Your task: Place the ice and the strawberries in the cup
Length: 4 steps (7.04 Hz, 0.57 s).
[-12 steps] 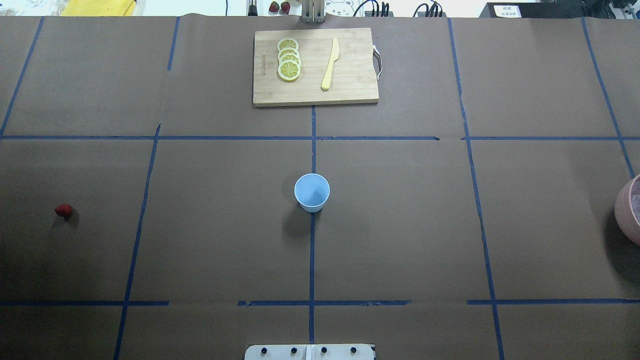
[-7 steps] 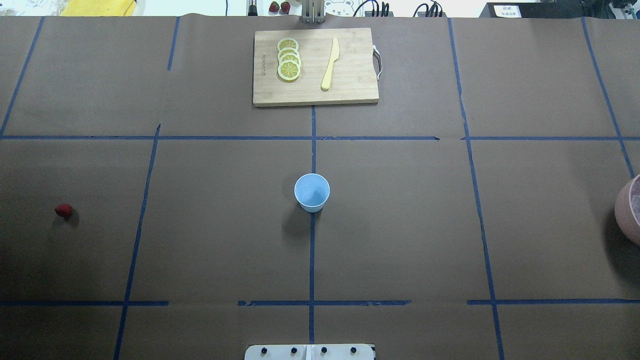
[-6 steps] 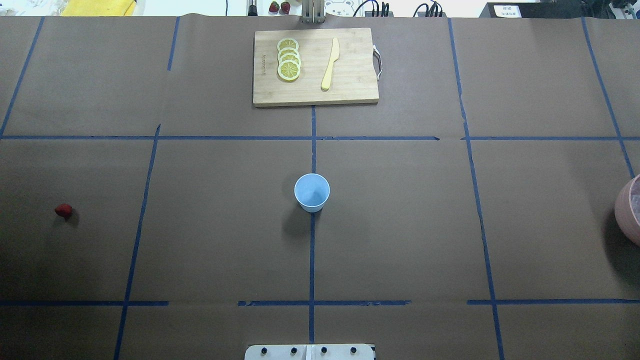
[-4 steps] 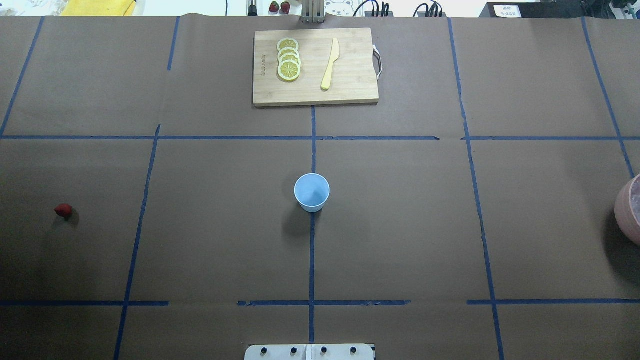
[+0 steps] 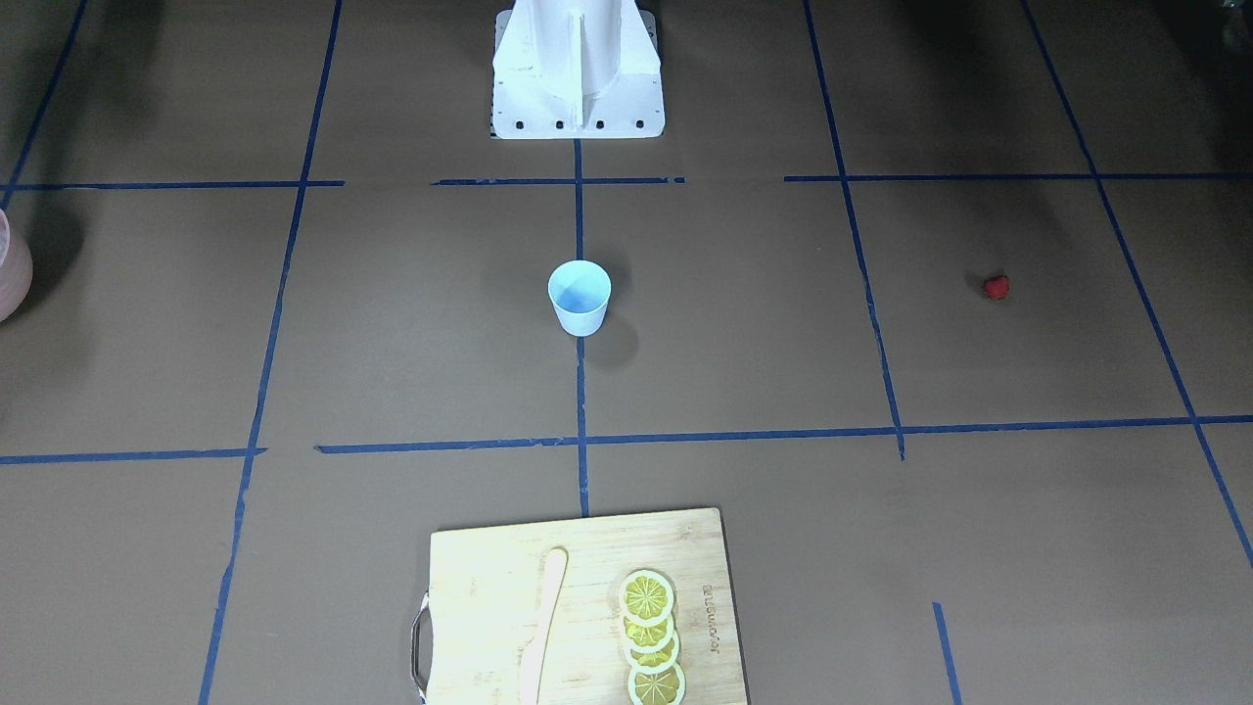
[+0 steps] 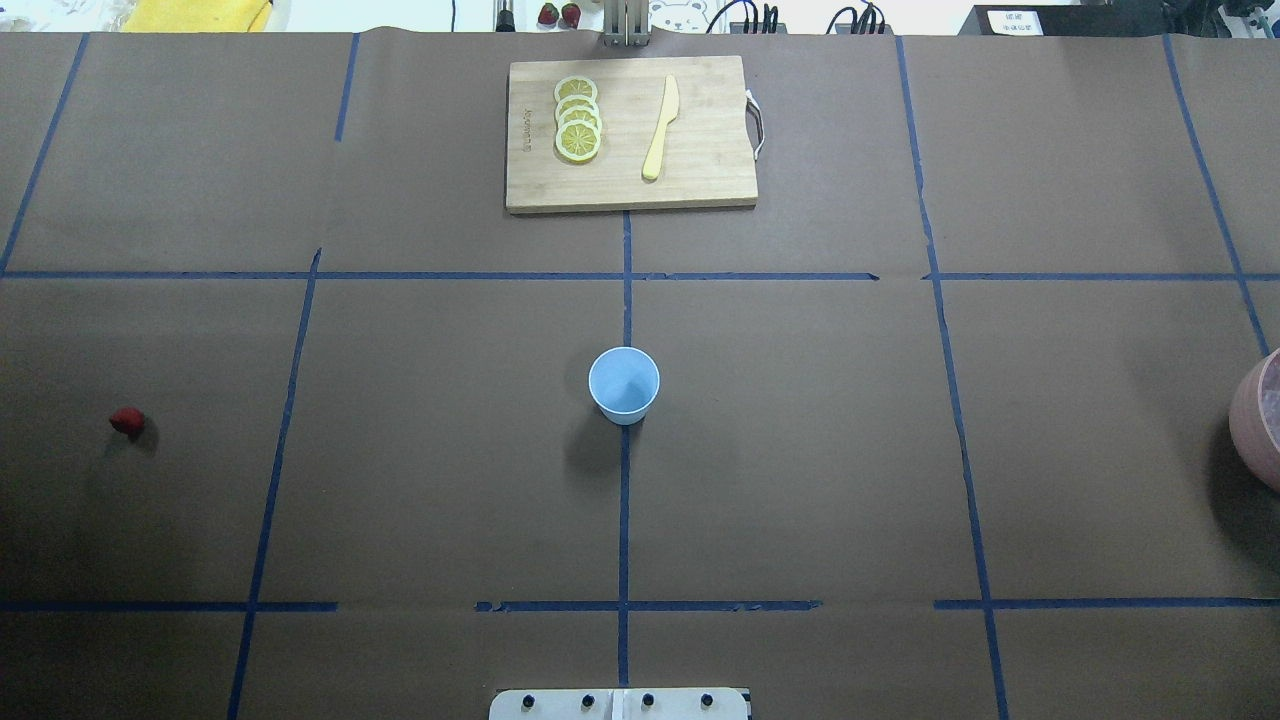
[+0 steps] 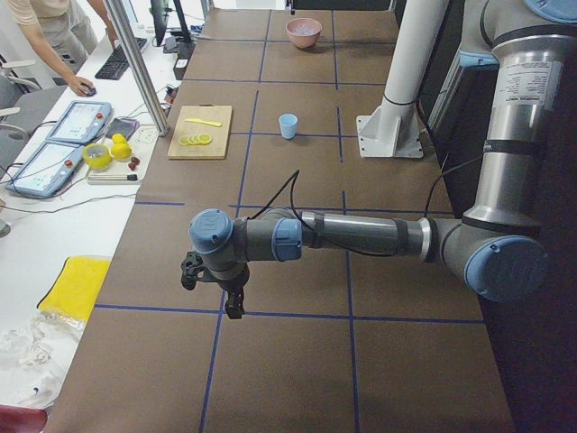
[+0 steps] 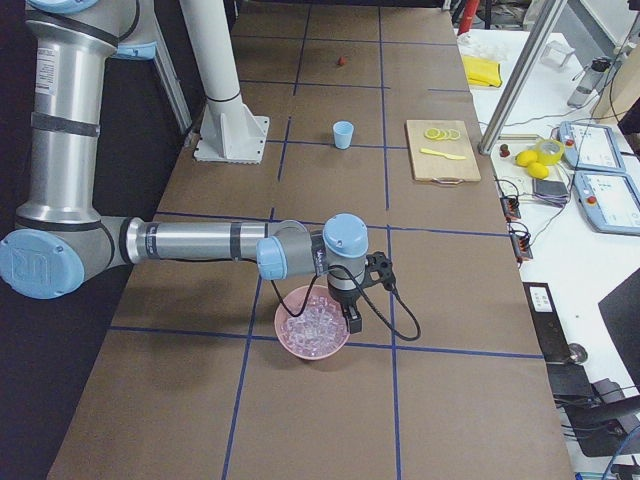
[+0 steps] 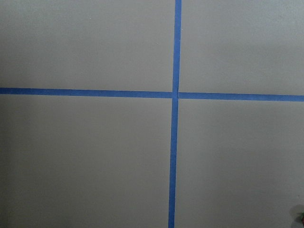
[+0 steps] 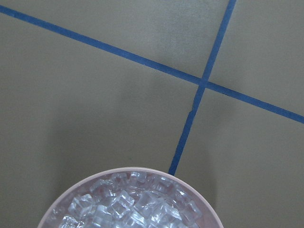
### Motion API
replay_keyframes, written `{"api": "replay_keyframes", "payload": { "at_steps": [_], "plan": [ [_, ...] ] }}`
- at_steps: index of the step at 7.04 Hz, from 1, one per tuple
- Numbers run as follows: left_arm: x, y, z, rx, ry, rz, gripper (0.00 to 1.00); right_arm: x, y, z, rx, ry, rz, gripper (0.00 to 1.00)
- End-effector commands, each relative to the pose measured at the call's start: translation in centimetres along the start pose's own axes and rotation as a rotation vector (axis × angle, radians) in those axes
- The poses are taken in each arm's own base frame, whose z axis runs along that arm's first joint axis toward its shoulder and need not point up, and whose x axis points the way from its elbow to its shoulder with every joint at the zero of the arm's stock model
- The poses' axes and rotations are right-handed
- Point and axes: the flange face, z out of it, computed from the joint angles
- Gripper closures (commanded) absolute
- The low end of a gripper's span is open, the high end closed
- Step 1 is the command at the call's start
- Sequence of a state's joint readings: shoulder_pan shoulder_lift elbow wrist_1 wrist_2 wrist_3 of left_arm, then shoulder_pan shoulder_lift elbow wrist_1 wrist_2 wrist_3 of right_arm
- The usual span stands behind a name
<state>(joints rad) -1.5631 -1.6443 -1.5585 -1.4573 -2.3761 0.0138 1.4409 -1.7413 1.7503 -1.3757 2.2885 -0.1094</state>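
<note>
The light-blue cup (image 6: 624, 384) stands upright at the table's middle, also in the front view (image 5: 580, 297). A small red strawberry (image 6: 126, 421) lies far out on the left side. Ice cubes (image 10: 137, 202) fill a pink bowl (image 8: 312, 322) at the right end; only the bowl's rim (image 6: 1258, 420) reaches into the overhead view. My right gripper (image 8: 352, 320) hangs over the bowl's rim. My left gripper (image 7: 233, 305) hovers above bare table near a tape crossing. Both show only in the side views, so I cannot tell whether they are open or shut.
A wooden cutting board (image 6: 630, 135) at the far edge carries lemon slices (image 6: 578, 118) and a yellow knife (image 6: 661, 128). The white robot base (image 5: 578, 69) stands in front of the cup. A person (image 7: 54, 36) works at the desk beyond the table.
</note>
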Motion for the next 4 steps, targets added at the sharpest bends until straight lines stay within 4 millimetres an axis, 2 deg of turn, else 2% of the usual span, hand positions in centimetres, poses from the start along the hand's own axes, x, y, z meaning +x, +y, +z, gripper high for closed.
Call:
{"api": "replay_keyframes", "payload": {
  "at_steps": [1, 4],
  "plan": [
    [0.1, 0.0, -0.1, 0.001, 0.0, 0.001, 0.0, -1.5, 0.6, 1.5, 0.005, -0.011, -0.033, 0.0],
    [0.1, 0.0, -0.1, 0.001, 0.0, 0.0, 0.0, -2.6, 0.8, 3.1, -0.033, -0.018, -0.064, 0.0]
  ]
}}
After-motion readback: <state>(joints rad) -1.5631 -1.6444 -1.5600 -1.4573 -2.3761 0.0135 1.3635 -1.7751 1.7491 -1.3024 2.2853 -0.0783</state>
